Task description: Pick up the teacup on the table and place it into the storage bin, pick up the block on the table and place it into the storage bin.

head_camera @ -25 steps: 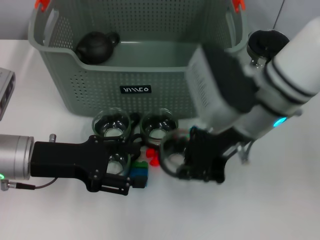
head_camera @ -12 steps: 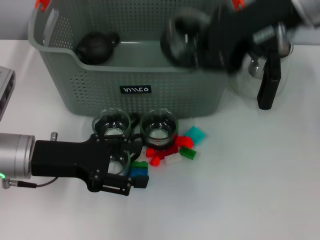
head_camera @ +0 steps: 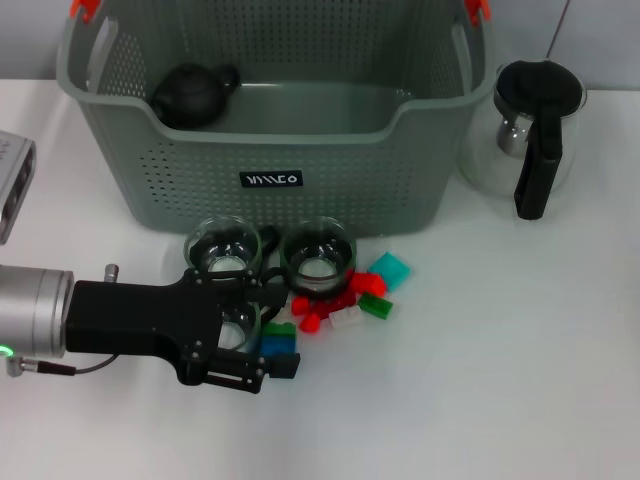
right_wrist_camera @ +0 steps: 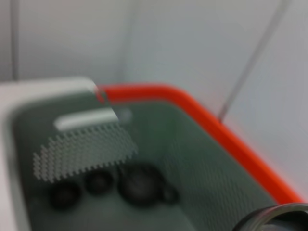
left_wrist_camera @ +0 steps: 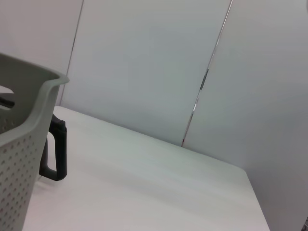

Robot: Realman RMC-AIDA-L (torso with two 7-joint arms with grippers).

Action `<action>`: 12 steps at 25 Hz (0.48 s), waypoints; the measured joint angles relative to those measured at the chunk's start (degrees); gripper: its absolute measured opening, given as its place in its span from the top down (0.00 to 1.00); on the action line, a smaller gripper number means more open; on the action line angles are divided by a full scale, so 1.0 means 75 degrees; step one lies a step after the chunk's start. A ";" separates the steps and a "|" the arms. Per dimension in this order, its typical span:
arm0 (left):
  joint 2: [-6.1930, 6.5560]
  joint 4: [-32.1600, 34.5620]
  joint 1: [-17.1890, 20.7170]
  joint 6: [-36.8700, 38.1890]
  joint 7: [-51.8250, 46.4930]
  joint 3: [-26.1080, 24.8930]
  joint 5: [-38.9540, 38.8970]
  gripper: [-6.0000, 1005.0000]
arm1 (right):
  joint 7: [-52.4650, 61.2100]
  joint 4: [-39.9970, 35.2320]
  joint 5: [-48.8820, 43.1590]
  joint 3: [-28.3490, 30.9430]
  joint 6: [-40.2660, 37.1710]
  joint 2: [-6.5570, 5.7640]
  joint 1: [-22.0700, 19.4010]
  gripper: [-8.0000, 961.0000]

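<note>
Glass teacups, four, one storage bin

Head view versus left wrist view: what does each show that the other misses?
Head only: the left gripper low at a glass teacup beside the blocks, two more teacups, and a black teapot inside the bin. Left wrist only: the table's far corner. Both: the storage bin and the glass pitcher's black handle.
</note>
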 joint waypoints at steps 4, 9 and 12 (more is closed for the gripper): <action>-0.0001 0.0001 0.0000 0.0017 -0.0031 0.0009 -0.0019 0.17 | 0.0364 0.1163 -0.1035 0.0001 0.0747 0.0002 0.0532 0.93; -0.0009 -0.0003 0.0000 0.0027 -0.0027 0.0030 0.0011 0.17 | 0.0467 0.2021 -0.1567 -0.0103 0.1431 0.0115 0.0965 0.93; -0.0011 -0.0016 0.0000 0.0028 -0.0064 0.0035 0.0014 0.17 | 0.0472 0.2125 -0.1547 -0.0302 0.1599 0.0183 0.1032 0.93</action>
